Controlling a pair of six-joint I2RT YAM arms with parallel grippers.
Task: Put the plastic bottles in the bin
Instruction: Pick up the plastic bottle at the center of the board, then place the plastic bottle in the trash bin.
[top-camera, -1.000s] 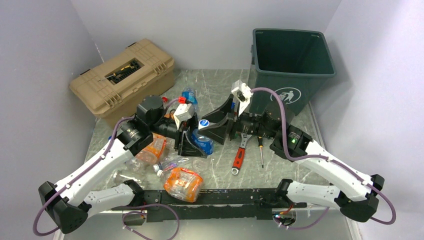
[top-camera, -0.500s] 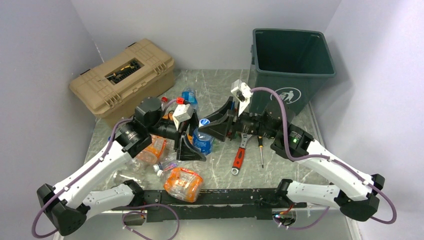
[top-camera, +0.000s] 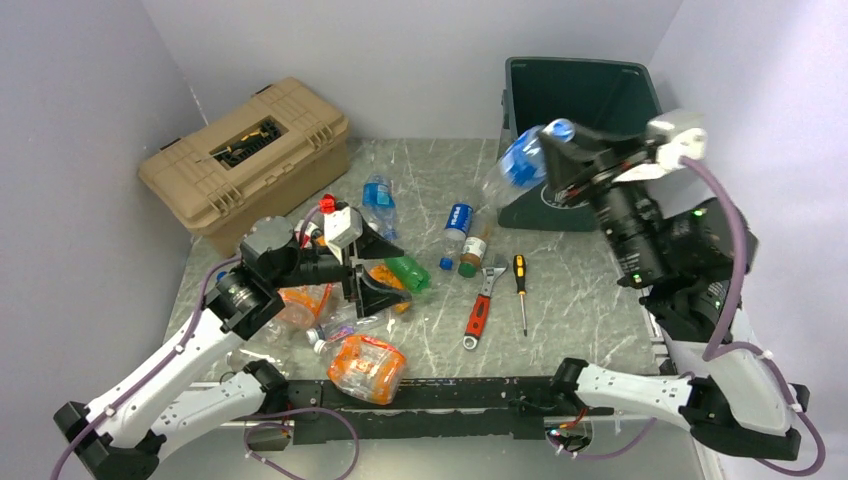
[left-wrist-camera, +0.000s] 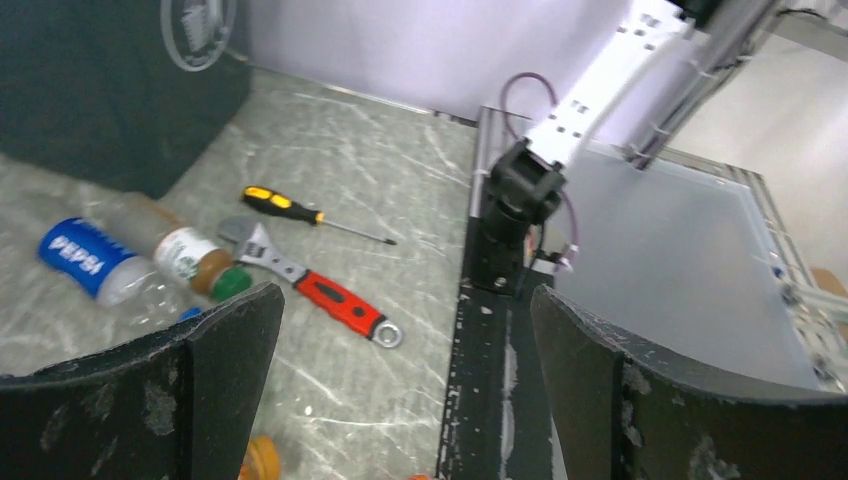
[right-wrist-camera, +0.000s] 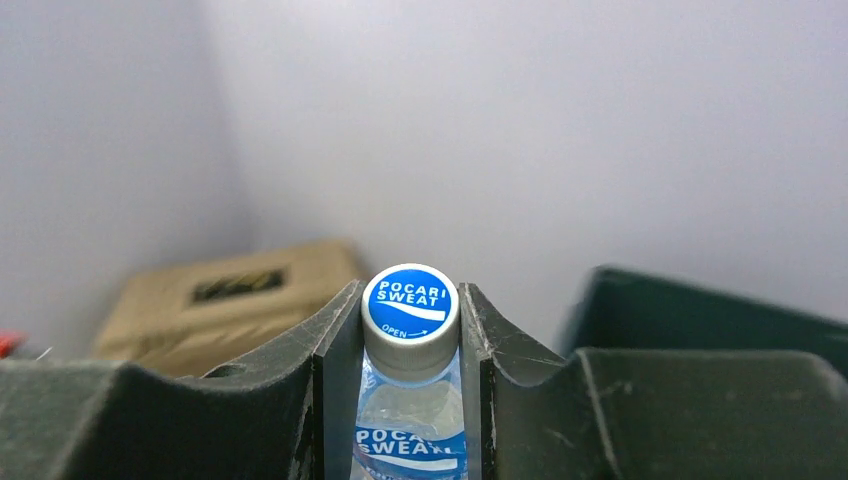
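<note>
My right gripper (top-camera: 556, 150) is raised high and shut on the neck of a clear blue-labelled plastic bottle (top-camera: 515, 172), just left of the dark green bin (top-camera: 630, 85). In the right wrist view the blue cap (right-wrist-camera: 410, 305) sits between the jaws of the right gripper (right-wrist-camera: 410, 345). My left gripper (top-camera: 375, 268) stands open and empty over a heap of bottles: a green one (top-camera: 410, 273) and orange ones (top-camera: 366, 366). A Pepsi bottle (left-wrist-camera: 85, 262) and a brown bottle (left-wrist-camera: 178, 252) lie on the table in front of the bin (left-wrist-camera: 100, 90), beyond the left gripper (left-wrist-camera: 400, 390).
A red-handled wrench (top-camera: 480, 310) and a screwdriver (top-camera: 521, 290) lie mid-table, right of the heap. The tan toolbox (top-camera: 250, 155) stands at the back left. Another blue-labelled bottle (top-camera: 378, 195) lies near the toolbox. Walls close in the table on both sides.
The right arm shut on the blue-labelled bottle and swung it up from the left gripper to beside the bin. The left gripper opened wide, let go of that bottle and moved only a little.
</note>
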